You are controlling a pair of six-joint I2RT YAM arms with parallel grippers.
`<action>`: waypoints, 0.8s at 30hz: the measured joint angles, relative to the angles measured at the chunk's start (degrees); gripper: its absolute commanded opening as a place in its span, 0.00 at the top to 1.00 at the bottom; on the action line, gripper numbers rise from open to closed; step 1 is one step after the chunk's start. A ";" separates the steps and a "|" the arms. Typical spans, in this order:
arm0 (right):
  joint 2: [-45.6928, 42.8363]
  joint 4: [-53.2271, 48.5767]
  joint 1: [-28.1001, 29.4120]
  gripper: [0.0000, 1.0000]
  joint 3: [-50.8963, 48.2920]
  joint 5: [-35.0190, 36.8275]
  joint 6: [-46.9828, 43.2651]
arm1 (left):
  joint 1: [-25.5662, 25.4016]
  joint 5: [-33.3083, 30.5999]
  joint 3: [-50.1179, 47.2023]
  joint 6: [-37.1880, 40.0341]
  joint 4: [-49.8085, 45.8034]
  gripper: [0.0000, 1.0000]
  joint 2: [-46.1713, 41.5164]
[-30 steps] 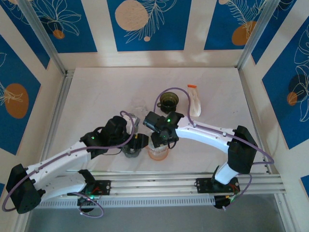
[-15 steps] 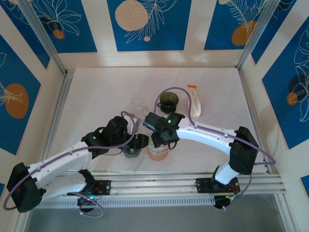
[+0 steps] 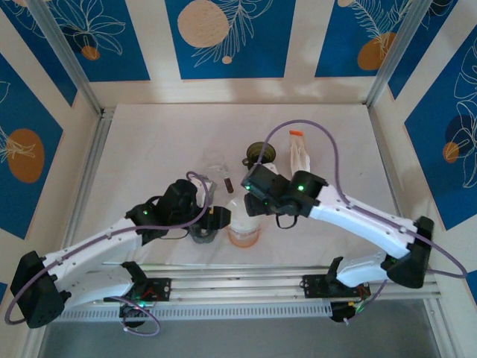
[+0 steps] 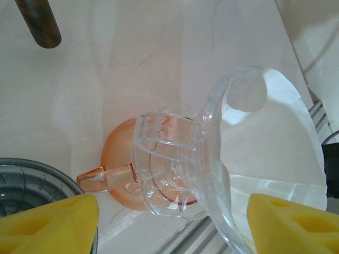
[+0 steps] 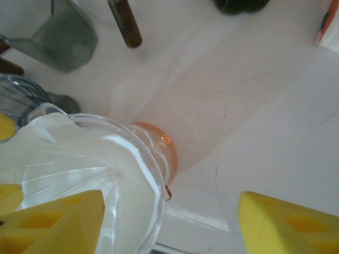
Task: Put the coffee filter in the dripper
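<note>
- The filter [image 4: 275,143] lies inside the clear dripper [image 4: 209,159]. The dripper stands mouth-up on an orange cup [image 4: 114,169], close to the rail [image 3: 283,272] at the near edge of the worktop [image 3: 149,149]. I judge the placing all but done, though the paper looks creased on one side.
- My left jaws are apart and empty, one yellow pad [image 4: 53,217] at each side, and the dripper is straight ahead between them. This is the nearer arm.
- My right jaws are also apart and hold nothing. They hang above and behind the dripper [image 5: 127,132], which sits off toward their left pad [image 5: 53,222].
- The cone's axis is upright, so any pressing of the paper should go straight down into the mouth.
- The left side is tight: a grey dripper [image 4: 32,180] sits just beside the cup, and a brown handle [image 5: 124,21] lies behind. Open room lies back and to the right, so I would leave upward and backward.
</note>
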 measured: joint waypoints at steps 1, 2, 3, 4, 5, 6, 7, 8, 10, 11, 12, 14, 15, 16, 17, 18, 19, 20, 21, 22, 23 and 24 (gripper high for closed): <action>-1.66 -0.09 0.00 0.33 -0.04 0.48 0.28 | 0.00 0.00 0.22 -0.09 -0.02 0.19 -0.35; -3.37 -0.04 0.00 0.33 -0.26 1.03 0.55 | -0.02 0.00 0.50 -0.20 -0.04 0.18 -0.76; -4.94 0.07 0.00 0.33 -0.66 1.55 0.76 | 0.00 0.00 0.92 -0.24 -0.13 0.17 -1.16; -6.95 0.15 0.00 0.32 -1.16 2.12 0.96 | -0.02 0.00 1.38 -0.26 -0.09 0.16 -1.51; -8.31 0.52 0.00 0.33 -1.79 2.34 1.14 | -0.02 0.00 1.88 -0.28 -0.15 0.15 -1.84; -10.12 1.31 0.00 0.33 -3.06 2.67 1.29 | -0.02 0.00 2.29 -0.28 -0.11 0.15 -2.21; -12.07 1.53 0.00 0.32 -4.44 2.99 1.66 | -0.02 0.00 2.80 -0.28 -0.13 0.14 -2.78; -13.64 2.01 0.00 0.33 -5.84 3.19 1.92 | -0.02 0.00 3.10 -0.31 -0.13 0.14 -3.21; -17.16 2.69 0.00 0.33 -9.16 3.45 2.58 | -0.02 -0.31 3.63 -0.31 -0.17 0.14 -4.48; -18.62 3.02 0.00 0.33 -10.78 3.45 2.78 | -0.02 -0.48 3.74 -0.31 -0.31 0.13 -5.14; -19.93 3.58 0.00 0.32 -12.31 3.41 3.10 | -0.02 -0.92 3.78 -0.33 -0.42 0.13 -5.84; -22.32 4.59 0.00 0.32 -15.39 3.39 3.67 | -0.04 -2.49 3.78 -0.31 -1.20 0.13 -7.58; -23.28 5.05 0.00 0.32 -16.70 3.34 3.91 | -0.04 -3.32 3.78 -0.33 -1.68 0.12 -8.28; -24.35 5.35 0.00 0.32 -18.27 3.30 4.50 | -0.04 -4.02 3.76 -0.31 -2.14 0.12 -8.96; -24.94 5.42 -0.02 0.32 -19.15 3.15 4.83 | -0.04 -4.85 3.67 -0.33 -2.54 0.12 -9.60; -25.70 5.62 0.00 0.32 -20.44 3.06 5.35 | -0.04 -5.25 3.52 -0.33 -2.71 0.13 -9.99; -26.47 5.90 0.00 0.32 -21.79 2.91 5.95 | -0.04 -5.73 3.28 -0.52 -2.95 0.13 -10.34; -26.82 5.99 0.00 0.32 -22.43 2.78 6.19 | -0.04 -5.95 3.06 -0.72 -3.04 0.13 -10.40; -27.71 6.01 0.00 0.32 -23.85 2.29 6.58 | -0.04 -6.12 2.84 -0.76 -3.32 0.13 -10.19; -28.15 6.05 -0.02 0.32 -24.65 1.86 6.62 | -0.04 -6.14 2.80 -0.92 -3.67 0.13 -9.77; -28.55 6.03 -0.02 0.32 -25.00 1.38 6.58 | -0.04 -6.12 2.78 -0.94 -3.82 0.13 -9.33; -28.92 6.12 0.00 0.32 -25.35 0.98 6.36 | -0.04 -6.08 2.78 -0.96 -3.78 0.13 -8.61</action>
